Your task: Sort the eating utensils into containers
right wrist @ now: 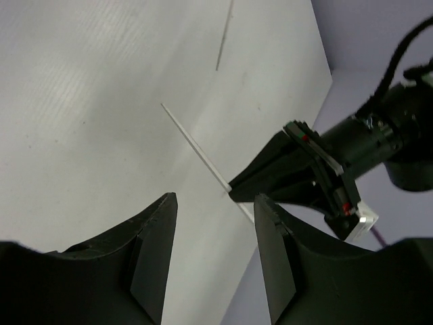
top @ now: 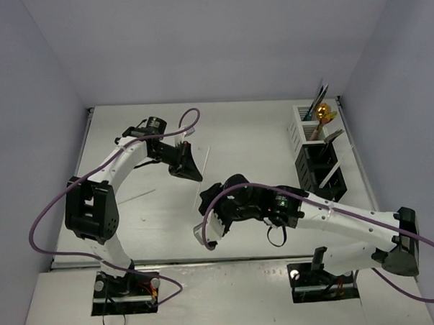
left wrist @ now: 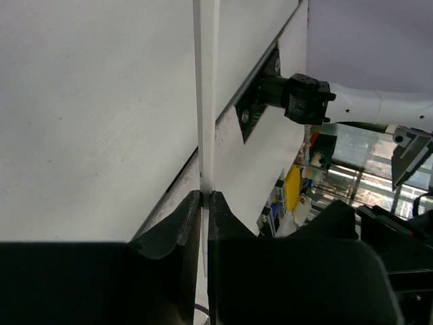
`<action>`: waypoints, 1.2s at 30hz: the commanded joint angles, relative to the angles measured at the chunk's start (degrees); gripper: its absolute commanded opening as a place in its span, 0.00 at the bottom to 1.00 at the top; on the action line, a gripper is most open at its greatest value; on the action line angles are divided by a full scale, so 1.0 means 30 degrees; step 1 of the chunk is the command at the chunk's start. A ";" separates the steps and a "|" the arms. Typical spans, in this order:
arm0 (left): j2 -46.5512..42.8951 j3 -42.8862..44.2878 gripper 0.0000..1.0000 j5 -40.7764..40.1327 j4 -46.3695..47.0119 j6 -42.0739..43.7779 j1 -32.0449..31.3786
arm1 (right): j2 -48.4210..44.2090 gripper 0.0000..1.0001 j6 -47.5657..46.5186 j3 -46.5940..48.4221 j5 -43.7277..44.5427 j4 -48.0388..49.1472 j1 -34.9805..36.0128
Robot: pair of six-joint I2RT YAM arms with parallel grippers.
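My left gripper (top: 191,169) is shut on a thin pale stick (top: 206,157) and holds it above the table's middle. In the left wrist view the stick (left wrist: 206,101) runs straight up from between the closed fingertips (left wrist: 205,196). My right gripper (top: 206,202) is open and empty, just below and right of the left one. In the right wrist view its jaws (right wrist: 216,203) stand wide apart, and the held stick (right wrist: 193,145) and the left gripper (right wrist: 298,169) show beyond them. A second pale stick (top: 136,198) lies on the table at the left.
The small white box (top: 302,123) at the back right holds a blue knife (top: 321,99) and a gold spoon (top: 326,114). The longer black box (top: 320,174) stands just in front of it with some utensils in it. Purple cables loop over both arms.
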 commanded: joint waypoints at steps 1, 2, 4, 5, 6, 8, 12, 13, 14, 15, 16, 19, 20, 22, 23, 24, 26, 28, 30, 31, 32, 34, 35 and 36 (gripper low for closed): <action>-0.0445 -0.0126 0.00 0.2526 -0.0021 -0.0363 -0.0125 | 0.0958 0.46 -0.3391 -0.0050 0.0006 0.0718 0.0398; -0.0437 -0.0188 0.00 0.2579 -0.0012 -0.0380 -0.0177 | 0.1272 0.46 -0.3724 -0.0041 -0.0036 0.0718 0.0408; -0.0419 -0.0300 0.00 0.2639 -0.0012 -0.0434 -0.0303 | 0.1850 0.46 -0.4220 0.0064 -0.0038 0.0735 0.0411; -0.0407 -0.0345 0.00 0.2658 -0.0012 -0.0468 -0.0372 | 0.2197 0.46 -0.4379 0.0196 -0.0038 0.0747 0.0399; -0.0407 -0.0375 0.00 0.2698 -0.0012 -0.0493 -0.0403 | 0.2543 0.46 -0.4485 0.0377 -0.0038 0.0747 0.0398; -0.0378 -0.0466 0.00 0.2766 -0.0010 -0.0551 -0.0520 | 0.2826 0.46 -0.4864 0.0585 -0.0001 0.0747 0.0425; -0.0445 -0.0793 0.00 0.2914 0.0037 -0.0596 -0.0764 | 0.3793 0.45 -0.5913 0.0926 0.0137 0.0786 0.0418; -0.0525 -0.0952 0.00 0.2875 0.0017 -0.0576 -0.0805 | 0.4014 0.43 -0.6129 0.0949 0.0199 0.0807 0.0399; -0.0572 -0.1023 0.00 0.2874 0.0017 -0.0553 -0.0851 | 0.4153 0.37 -0.6132 0.1040 0.0268 0.0830 0.0399; -0.0662 -0.1119 0.00 0.2834 0.0017 -0.0527 -0.0862 | 0.4207 0.26 -0.6152 0.1062 0.0344 0.0835 0.0398; -0.0750 -0.1197 0.00 0.2796 0.0027 -0.0508 -0.0863 | 0.4206 0.17 -0.6233 0.1002 0.0504 0.0876 0.0398; -0.1027 -0.1417 0.04 0.2664 0.0067 -0.0404 -0.0863 | 0.3968 0.00 -0.6367 0.0729 0.0867 0.1046 0.0398; -0.1089 -0.1464 0.10 0.2602 0.0052 -0.0357 -0.0863 | 0.3737 0.00 -0.6367 0.0606 0.0914 0.1108 0.0398; -0.1284 -0.1461 0.32 0.2282 0.0008 -0.0188 -0.0853 | 0.3305 0.00 -0.6300 0.0440 0.0900 0.1167 0.0408; -0.1402 -0.1408 0.52 0.2061 -0.0012 -0.0108 -0.0813 | 0.2935 0.00 -0.6187 0.0361 0.0900 0.1194 0.0428; -0.1452 -0.1296 0.57 0.1661 -0.0019 -0.0083 -0.0680 | 0.2642 0.00 -0.6002 0.0346 0.0917 0.1216 0.0435; -0.1810 -0.0710 0.93 0.0577 -0.0070 0.0096 -0.0101 | 0.1730 0.00 -0.5463 0.0243 0.1045 0.1216 0.0486; -0.1966 0.0650 0.93 -0.0314 -0.0049 0.0228 0.0838 | 0.0700 0.00 -0.3882 0.0308 0.1366 0.1289 0.0486; -0.1983 0.1838 0.93 -0.0780 -0.0077 0.0267 0.2396 | 0.0007 0.00 -0.1827 0.0459 0.1767 0.1601 0.0457; -0.1969 0.2521 0.93 -0.1127 -0.0100 0.0258 0.3111 | -0.0430 0.00 0.1167 0.0649 0.2432 0.1828 0.0255; -0.2014 0.3352 0.93 -0.1799 -0.0100 0.0325 0.4098 | -0.0969 0.00 0.3938 0.0784 0.3085 0.2254 -0.0171; -0.2184 0.4177 0.93 -0.3226 -0.0094 0.0899 0.5094 | -0.2315 0.00 0.8414 0.0944 0.3731 0.3284 -0.1650; -0.2503 0.4332 0.93 -0.4880 0.0000 0.1594 0.5381 | -0.2940 0.00 1.1096 0.0945 0.4109 0.3702 -0.3173; -0.2803 0.4312 0.93 -0.5970 0.0179 0.2184 0.5550 | -0.3525 0.00 1.3628 0.0926 0.4553 0.4012 -0.4801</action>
